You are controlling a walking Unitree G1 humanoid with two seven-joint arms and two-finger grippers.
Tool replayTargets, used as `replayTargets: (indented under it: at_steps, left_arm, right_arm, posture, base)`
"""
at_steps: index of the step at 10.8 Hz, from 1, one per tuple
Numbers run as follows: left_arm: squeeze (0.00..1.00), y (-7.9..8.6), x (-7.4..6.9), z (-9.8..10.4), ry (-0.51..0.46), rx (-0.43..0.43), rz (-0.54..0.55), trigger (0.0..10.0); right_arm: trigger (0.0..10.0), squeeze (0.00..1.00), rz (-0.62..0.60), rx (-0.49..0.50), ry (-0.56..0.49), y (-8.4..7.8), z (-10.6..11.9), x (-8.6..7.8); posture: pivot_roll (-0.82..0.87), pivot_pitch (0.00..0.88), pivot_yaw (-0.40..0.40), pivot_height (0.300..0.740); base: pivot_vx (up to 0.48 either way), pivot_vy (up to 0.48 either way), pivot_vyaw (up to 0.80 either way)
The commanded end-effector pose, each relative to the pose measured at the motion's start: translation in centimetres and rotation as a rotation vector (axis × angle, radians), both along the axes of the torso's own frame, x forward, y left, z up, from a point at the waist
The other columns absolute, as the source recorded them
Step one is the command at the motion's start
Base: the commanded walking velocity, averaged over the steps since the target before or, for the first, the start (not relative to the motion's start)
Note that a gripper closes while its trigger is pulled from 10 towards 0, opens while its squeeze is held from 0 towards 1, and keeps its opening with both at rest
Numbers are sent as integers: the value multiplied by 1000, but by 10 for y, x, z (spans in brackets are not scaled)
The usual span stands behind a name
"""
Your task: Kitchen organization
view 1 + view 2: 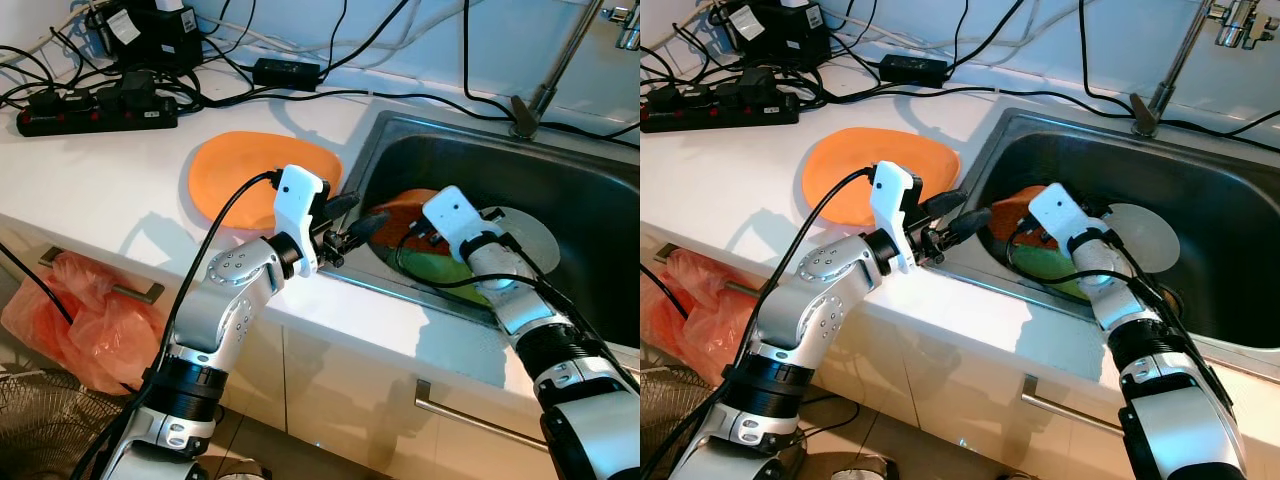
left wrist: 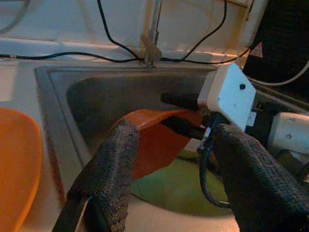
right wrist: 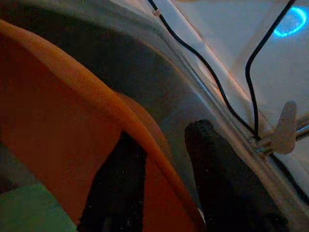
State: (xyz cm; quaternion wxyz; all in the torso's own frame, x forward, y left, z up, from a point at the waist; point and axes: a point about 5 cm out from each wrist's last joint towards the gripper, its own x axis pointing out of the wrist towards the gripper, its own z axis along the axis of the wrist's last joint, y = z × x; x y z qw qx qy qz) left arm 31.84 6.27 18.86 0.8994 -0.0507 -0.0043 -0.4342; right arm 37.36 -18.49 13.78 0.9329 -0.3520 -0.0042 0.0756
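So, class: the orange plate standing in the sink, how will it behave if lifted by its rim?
The orange plate keeps its curve while tilted on edge, so probably stiff. It looks thin, likely light plastic. The right end effector straddles just the rim, so it may swing or slip back into the sink.

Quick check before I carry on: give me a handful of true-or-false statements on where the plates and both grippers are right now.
1. A flat orange plate lies on the white counter beside the steel sink. True.
2. The right gripper has its fingers on either side of the rim of a tilted orange plate in the sink. True.
3. The left gripper is shut on the green plate. False: it is open, hovering at the sink's edge, holding nothing.
4. The green plate sits on the counter. False: it lies in the sink under the tilted orange plate.
5. A black power strip lies at the back of the counter. True.
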Motion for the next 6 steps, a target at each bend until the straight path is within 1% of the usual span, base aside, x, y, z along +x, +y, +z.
replayTargets:
  at_steps: [1,2,3,4,5,6]
  left_arm:
    - [0,-4,-3,1,-8,19,-26,10000]
    - [0,-4,-3,1,-8,20,-30,10000]
    - [0,-4,-3,1,-7,23,-34,10000]
    - [0,-4,-3,1,-7,24,-36,10000]
    - [0,-5,-4,0,-6,26,-43,10000]
    - [0,-5,-4,0,-6,27,-46,10000]
  right_arm:
    - [10000,0,0,55,-45,0,15,4]
    - [10000,0,1,108,-49,-1,20,5]
    - [10000,1000,-7,130,-62,-5,26,6]
    - [10000,1000,-8,133,-65,-5,28,7]
    - [10000,0,-17,172,-61,-6,29,7]
    - [10000,0,-20,195,-61,-7,30,7]
  posture:
    - [237,70,-34,740]
    - [237,68,-34,740]
    - [234,66,-33,740]
    - [234,66,-33,740]
    - [233,61,-32,740]
    - [232,60,-32,740]
  base:
    - [0,0,0]
    - [0,0,0]
    - [0,0,0]
    - [0,0,0]
    - [0,0,0]
    - [0,0,0]
